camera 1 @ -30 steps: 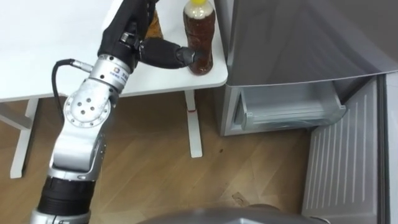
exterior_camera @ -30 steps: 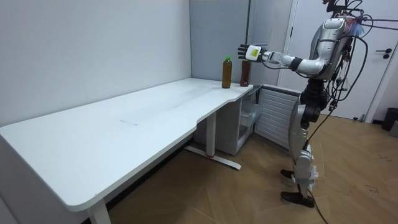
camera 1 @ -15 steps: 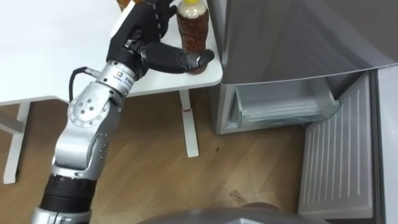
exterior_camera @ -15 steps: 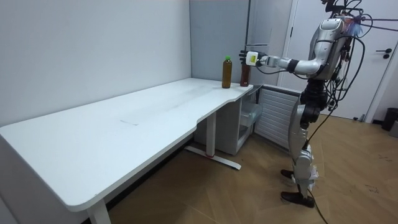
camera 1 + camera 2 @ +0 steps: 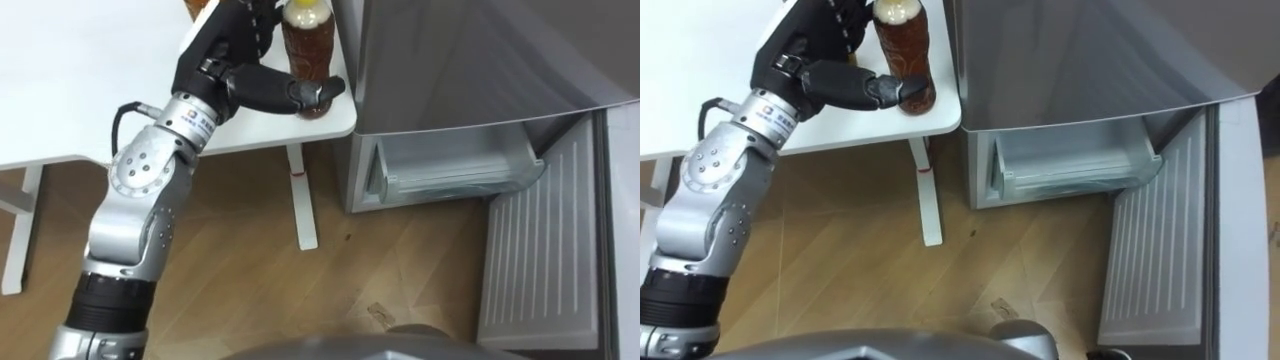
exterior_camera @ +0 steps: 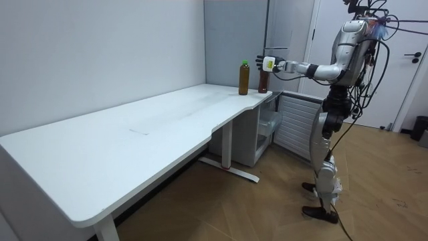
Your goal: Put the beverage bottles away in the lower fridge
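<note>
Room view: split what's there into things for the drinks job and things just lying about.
For the job:
yellow-capped bottle, with the left hand open beside it
green-capped bottle
open lower fridge drawer

Just there:
white table
dark container on the floor

Long white desk [image 6: 134, 134] on white legs [image 5: 301, 195], light wooden plank floor [image 5: 250, 270], plain white wall [image 6: 100, 53], white door [image 6: 409, 40], dark bin [image 6: 421, 127]
</note>
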### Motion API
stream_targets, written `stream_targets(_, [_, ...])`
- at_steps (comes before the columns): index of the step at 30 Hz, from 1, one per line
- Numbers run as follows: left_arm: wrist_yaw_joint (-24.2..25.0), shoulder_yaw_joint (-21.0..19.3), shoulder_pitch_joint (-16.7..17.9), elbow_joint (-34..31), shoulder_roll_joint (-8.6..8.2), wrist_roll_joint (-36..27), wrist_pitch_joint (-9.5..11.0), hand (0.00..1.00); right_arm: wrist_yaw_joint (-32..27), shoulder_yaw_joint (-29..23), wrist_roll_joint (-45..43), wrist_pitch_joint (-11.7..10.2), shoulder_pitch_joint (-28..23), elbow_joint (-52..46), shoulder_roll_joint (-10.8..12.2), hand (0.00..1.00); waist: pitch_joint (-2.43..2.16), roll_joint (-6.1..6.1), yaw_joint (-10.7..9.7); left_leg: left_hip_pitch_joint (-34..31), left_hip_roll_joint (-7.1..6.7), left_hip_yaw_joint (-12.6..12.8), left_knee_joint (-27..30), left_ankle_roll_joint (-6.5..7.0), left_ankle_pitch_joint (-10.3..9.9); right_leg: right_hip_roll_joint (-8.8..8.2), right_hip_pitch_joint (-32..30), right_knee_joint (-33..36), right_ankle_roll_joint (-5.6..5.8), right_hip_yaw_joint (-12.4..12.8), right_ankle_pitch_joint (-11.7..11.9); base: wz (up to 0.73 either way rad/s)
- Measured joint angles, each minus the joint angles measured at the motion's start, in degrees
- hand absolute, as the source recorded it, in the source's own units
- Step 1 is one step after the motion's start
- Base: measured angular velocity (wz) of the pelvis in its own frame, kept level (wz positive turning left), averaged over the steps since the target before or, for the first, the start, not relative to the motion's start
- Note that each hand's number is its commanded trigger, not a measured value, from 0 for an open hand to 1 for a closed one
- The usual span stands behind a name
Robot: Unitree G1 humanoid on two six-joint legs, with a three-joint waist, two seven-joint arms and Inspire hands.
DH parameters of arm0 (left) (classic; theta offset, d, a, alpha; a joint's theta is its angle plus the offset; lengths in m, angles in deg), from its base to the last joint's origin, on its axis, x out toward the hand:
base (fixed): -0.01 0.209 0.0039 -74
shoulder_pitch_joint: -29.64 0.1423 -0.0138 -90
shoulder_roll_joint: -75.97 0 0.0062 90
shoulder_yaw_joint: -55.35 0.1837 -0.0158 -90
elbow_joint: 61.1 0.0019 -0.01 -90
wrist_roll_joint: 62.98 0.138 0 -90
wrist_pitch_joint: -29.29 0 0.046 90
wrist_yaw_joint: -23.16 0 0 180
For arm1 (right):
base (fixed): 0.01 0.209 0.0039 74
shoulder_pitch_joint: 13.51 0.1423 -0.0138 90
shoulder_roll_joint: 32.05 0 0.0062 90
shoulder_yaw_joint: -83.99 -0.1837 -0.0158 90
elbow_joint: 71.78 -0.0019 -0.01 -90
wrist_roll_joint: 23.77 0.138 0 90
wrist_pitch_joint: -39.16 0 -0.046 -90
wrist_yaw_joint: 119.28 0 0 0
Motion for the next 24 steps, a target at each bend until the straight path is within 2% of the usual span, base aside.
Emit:
stream_targets(4, [-0.93,-0.04,-0.04,0.58,0.02,-0.26,-0.40,0.00,-1.31,0.00,0.03,0.06,-0.38,-0.05,0.00,0.00,-0.29,0.45,-0.01,0.04,-0.01,0.01,0.01,0.00,0.00,0.02,0.00,0.01,-0.01,0.17,0.01,-0.02])
stream_targets(6, [-2.76,-0.04,-0.64,1.60,0.02,-1.20,-0.43,0.00,-2.28,0.01,0.04,0.06,-0.71,-0.45,0.00,0.00,-0.60,0.93,-0.20,0.11,0.01,0.00,0.00,0.00,0.00,0.03,0.05,0.10,-0.03,0.17,0.03,0.00])
stream_targets(8, [-4.58,-0.04,-1.59,2.91,0.01,-1.36,-0.44,0.00,-2.51,0.04,0.03,0.08,-0.93,-0.82,0.02,0.00,-0.70,1.24,-0.47,0.22,0.05,0.01,-0.01,0.00,0.00,0.04,0.11,0.30,-0.05,0.08,0.04,0.00])
stream_targets(12, [-8.27,-0.07,-4.44,6.72,-0.04,-2.06,-0.47,0.00,-3.04,0.03,-0.04,0.72,-0.98,-2.69,0.22,0.00,-0.54,1.51,-0.81,0.82,0.08,0.43,-0.06,0.00,0.00,0.13,0.15,0.91,-0.05,0.72,0.04,-0.05])
stream_targets(19, [-10.28,-0.49,-6.60,9.49,-0.04,-2.20,-0.53,0.00,-4.10,-0.07,-0.05,1.95,-0.55,-2.65,0.34,0.00,-0.30,1.34,-1.31,1.14,0.07,1.42,-0.08,0.01,0.00,0.20,0.16,1.29,-0.04,1.83,0.05,-0.06])
stream_targets(22, [-10.22,-0.51,-7.72,11.70,-0.04,-2.19,-0.67,0.00,-4.11,-0.08,-0.05,2.41,-0.45,-2.19,0.31,0.00,-0.04,1.28,-1.33,1.23,0.08,1.47,-0.07,0.01,0.00,0.23,0.04,1.64,-0.03,2.08,0.04,-0.03])
stream_targets(24, [-10.29,-0.53,-9.42,13.72,-0.03,-2.16,-1.60,0.00,-4.06,-0.11,-0.05,2.42,-0.16,-1.90,0.32,0.00,0.30,1.38,-1.36,1.16,0.08,1.47,-0.06,0.02,0.01,0.24,-0.10,1.70,-0.03,2.12,0.04,0.00])
